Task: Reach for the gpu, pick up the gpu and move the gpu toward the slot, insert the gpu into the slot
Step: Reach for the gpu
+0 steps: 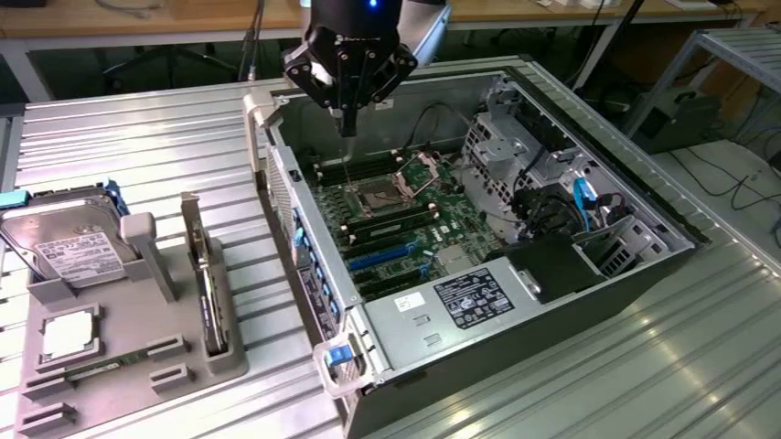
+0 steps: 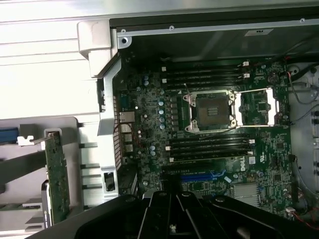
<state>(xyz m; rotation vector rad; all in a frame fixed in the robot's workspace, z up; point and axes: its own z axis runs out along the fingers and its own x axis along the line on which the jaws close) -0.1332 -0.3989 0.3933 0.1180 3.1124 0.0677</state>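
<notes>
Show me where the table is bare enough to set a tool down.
Bare: the ribbed table beyond the grey holder, and the wide stretch on the exterior view's right of the computer case. Crowded: the holder, with hard drive and gpu, and inside the case.

Arm [image 1: 366,14] vertical overhead; pincer [image 1: 347,128] pointing straight down, fingers closed, empty.
</notes>
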